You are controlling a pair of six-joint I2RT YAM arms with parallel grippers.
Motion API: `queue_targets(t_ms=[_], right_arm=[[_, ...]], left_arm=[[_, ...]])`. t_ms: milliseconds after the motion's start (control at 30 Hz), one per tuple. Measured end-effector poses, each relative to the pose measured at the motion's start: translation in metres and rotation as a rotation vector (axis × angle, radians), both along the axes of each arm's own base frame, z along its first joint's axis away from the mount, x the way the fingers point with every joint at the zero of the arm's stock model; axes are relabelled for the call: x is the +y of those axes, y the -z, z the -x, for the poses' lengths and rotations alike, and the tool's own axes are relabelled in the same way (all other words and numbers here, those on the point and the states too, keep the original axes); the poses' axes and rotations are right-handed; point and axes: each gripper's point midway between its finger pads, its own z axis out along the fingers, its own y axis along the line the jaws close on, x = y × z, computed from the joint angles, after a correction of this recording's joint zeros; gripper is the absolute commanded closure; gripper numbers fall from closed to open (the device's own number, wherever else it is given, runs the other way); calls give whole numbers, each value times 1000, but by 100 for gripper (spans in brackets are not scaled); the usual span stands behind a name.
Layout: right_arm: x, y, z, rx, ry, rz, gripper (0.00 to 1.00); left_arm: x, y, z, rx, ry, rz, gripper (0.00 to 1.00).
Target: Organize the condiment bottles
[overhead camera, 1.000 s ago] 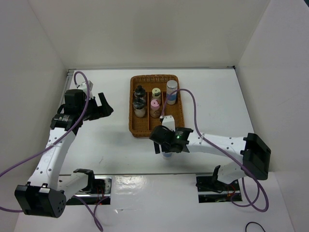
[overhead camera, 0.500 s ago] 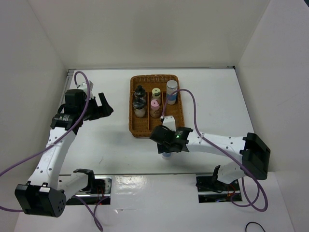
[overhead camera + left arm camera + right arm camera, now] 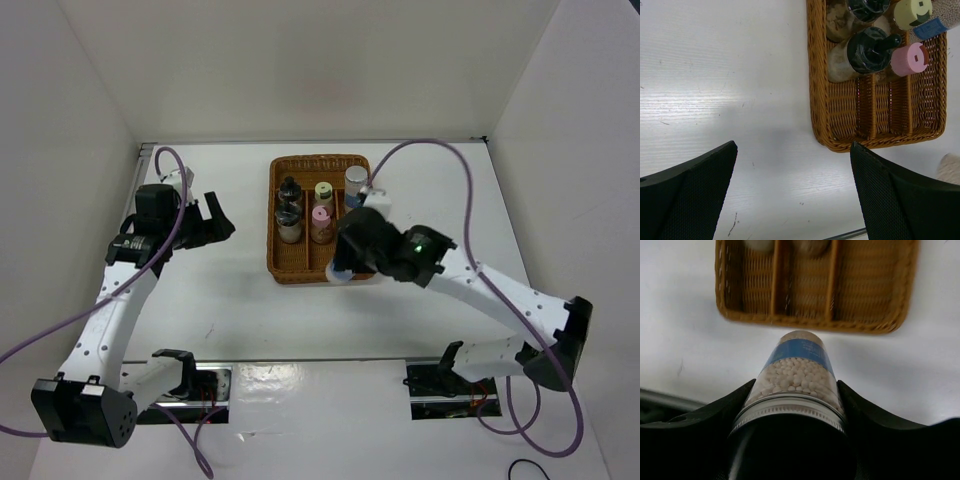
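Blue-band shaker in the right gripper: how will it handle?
Likely rigid: the shaker has a clear, hard-looking body and metal cap. Its smooth round wall could slip or twist in the right gripper. Packed with white beads, so probably hefty for its size; tall and narrow, it may tip if released tilted.

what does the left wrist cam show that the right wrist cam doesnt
Left wrist only: the open left gripper above the table, and the tray's filled end with black-capped bottles, a pink-capped bottle and a yellow-green cap. Right wrist only: the right gripper shut on a blue-banded bottle of white beads. Both: the wicker tray, its near compartments empty, and the white table.
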Motion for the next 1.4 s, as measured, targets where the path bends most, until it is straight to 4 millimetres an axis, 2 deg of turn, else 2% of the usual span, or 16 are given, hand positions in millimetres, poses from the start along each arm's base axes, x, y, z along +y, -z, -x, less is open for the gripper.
queue_targets(t_ms=[100,200,333,467,633,833,1000,1200,1400], right_arm=[[-28,-33,-37,-71,94,-37,53],[-62,-48,-75,-119,194,-3,53],[-94,-50,-116,-140,267,62,53],[-107,-38,-152,-125,287,106,53],[-94,-9,-184,-91,243,146,53],[-73,28,-204,-35,175,158,54],[-66,47,-215,-19,154,169,54],[-61,59,-224,-20,150,169,54],[-63,76,-222,-4,146,187,50]], left_arm=[[0,3,-1,10,1,0,1],[0,7,-3,22,1,-1,1],[0,11,-5,39,1,-1,1],[-1,17,-7,60,1,-3,1],[-1,20,-19,80,2,-4,1],[-2,28,-27,109,2,-5,1],[-3,35,-32,130,6,-3,1],[-3,38,-34,142,6,-3,1],[-3,36,-37,137,6,-2,1]])
